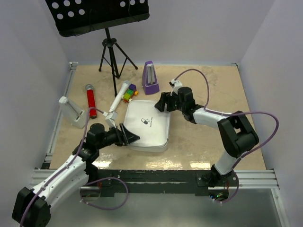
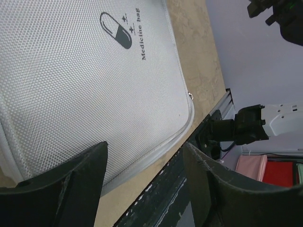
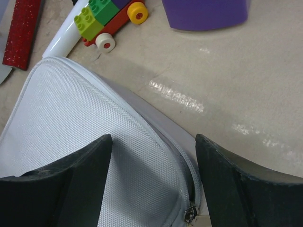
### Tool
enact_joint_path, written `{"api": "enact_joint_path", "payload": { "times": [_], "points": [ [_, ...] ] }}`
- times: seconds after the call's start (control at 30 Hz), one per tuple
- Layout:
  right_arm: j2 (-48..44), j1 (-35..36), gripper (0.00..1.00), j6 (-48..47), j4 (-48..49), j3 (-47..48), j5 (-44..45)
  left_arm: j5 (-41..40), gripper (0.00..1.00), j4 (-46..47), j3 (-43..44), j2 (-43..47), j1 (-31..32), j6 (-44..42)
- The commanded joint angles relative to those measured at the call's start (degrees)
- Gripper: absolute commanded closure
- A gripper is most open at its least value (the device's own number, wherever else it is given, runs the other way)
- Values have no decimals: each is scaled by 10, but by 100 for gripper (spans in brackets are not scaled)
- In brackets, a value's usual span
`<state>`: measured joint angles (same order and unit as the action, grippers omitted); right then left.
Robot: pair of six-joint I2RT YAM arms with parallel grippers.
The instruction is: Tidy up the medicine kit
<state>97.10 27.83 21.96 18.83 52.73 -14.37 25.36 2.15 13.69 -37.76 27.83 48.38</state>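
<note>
The medicine kit (image 1: 147, 125) lies shut and flat at the table's middle, a white textured case with a pill logo on its lid. My left gripper (image 1: 134, 137) stands open at its near-left corner. In the left wrist view the kit (image 2: 94, 80) fills the left of the frame, and the left gripper (image 2: 144, 151) straddles the kit's zippered rim without closing on it. My right gripper (image 1: 161, 101) stands open over the far-right corner. In the right wrist view the right gripper (image 3: 154, 142) spans the kit (image 3: 71, 132) at that corner, just above the zipper pull (image 3: 190, 213).
A purple metronome (image 1: 150, 78) stands behind the kit. A toy brick car (image 1: 129, 96), a white tube (image 1: 119, 97) and a red glittery tube (image 1: 91, 100) lie at the back left. A white holder (image 1: 71, 112) sits at the left edge. A music stand (image 1: 111, 52) rises behind.
</note>
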Motion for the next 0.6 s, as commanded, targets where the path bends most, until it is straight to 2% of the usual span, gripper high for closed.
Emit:
{"api": "enact_joint_path", "payload": {
  "times": [0.0, 0.23, 0.57],
  "points": [
    [-51, -1, 30, 5, 13, -49, 21, -47, 30, 24, -18, -62, 1, 12],
    [-145, -1, 47, 67, 31, -154, 45, -163, 30, 31, 53, -136, 0, -34],
    [-335, -1, 48, 139, 6, -296, 38, -149, 31, 107, 215, -377, -4, -97]
  ]
}}
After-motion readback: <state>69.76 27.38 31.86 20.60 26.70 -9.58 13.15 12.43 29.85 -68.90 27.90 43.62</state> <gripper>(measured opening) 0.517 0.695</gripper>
